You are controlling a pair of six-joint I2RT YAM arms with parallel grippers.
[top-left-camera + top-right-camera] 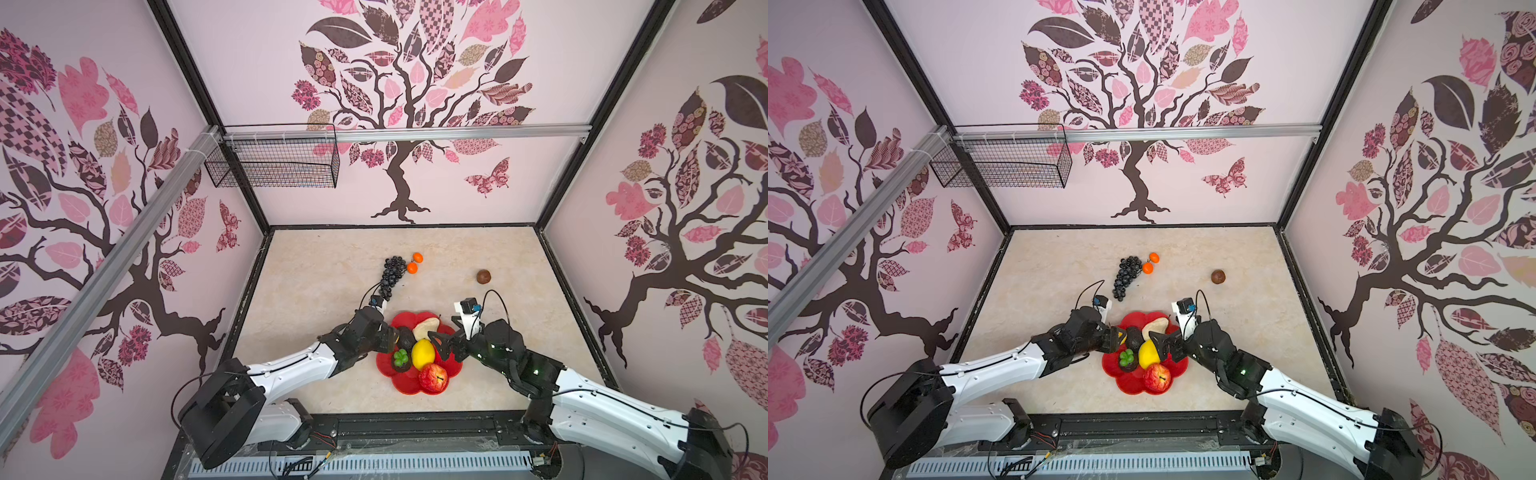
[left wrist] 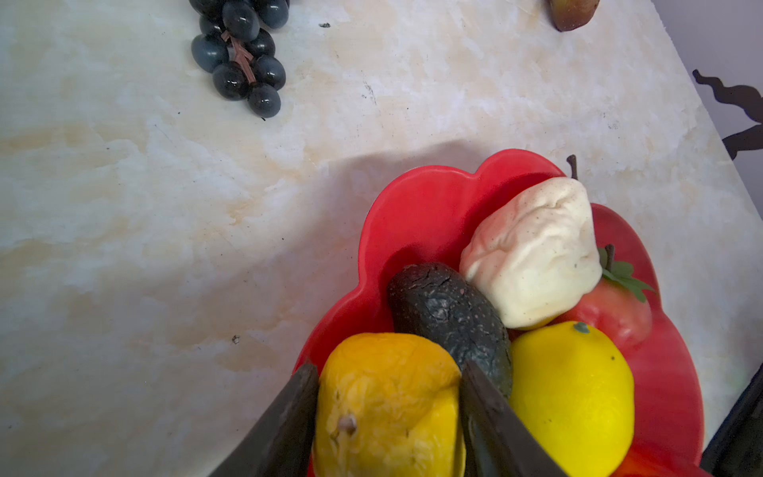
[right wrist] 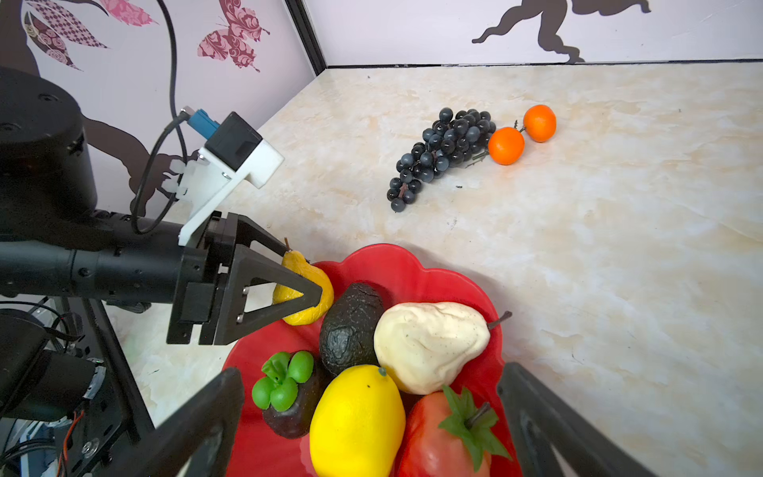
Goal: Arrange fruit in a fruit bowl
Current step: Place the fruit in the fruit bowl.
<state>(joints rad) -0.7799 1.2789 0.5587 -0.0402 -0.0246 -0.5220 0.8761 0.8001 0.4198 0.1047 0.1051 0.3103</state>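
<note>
The red fruit bowl (image 1: pixel 405 388) (image 1: pixel 1128 386) holds a lemon (image 1: pixel 423 353), red apple (image 1: pixel 433 378), cream pear (image 1: pixel 426 327), dark avocado (image 1: pixel 406 337), a green-topped dark fruit (image 1: pixel 401 360) and a red leafy-topped fruit (image 3: pixel 446 446). My left gripper (image 2: pixel 388 367) (image 3: pixel 313 289) is at the bowl's left rim, its fingers pressed against both sides of a yellow pear (image 2: pixel 384 404) (image 3: pixel 303 289). My right gripper (image 3: pixel 371 373) (image 1: pixel 442 343) hangs open over the bowl's right side, holding nothing. Black grapes (image 1: pixel 390 274), two oranges (image 1: pixel 417 257) and a brown fruit (image 1: pixel 483 276) lie on the table behind.
A black wire basket (image 1: pixel 274 162) hangs from the rail on the back wall, high at the left. Black frame edges border the marble table (image 1: pixel 324 291) on all sides. Both arms reach in from the front edge and meet over the bowl.
</note>
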